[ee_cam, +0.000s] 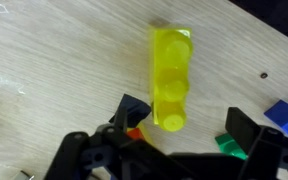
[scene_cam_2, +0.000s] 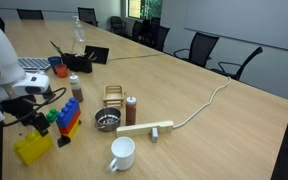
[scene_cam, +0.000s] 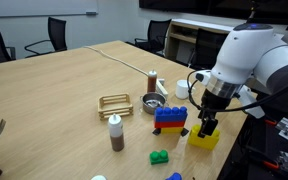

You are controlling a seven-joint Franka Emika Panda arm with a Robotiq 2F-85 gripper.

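Near the edge of the wooden tabletop (scene_cam: 64, 90), my claw (ee_cam: 184, 118) hangs wide open, holding nothing. Just under it the yellow brick (ee_cam: 171, 80) lies flat: long, bright, with a row of round studs. Farther in stand a steel bowl (scene_cam_2: 106, 121), whose contents I cannot see, a white mug (scene_cam_2: 122, 153), and a squeeze bottle (scene_cam: 116, 133) with brown contents.

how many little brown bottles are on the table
2. One brown bottle stands by the metal bowl; the white-capped bottle stands near the wooden rack. More could be hidden.
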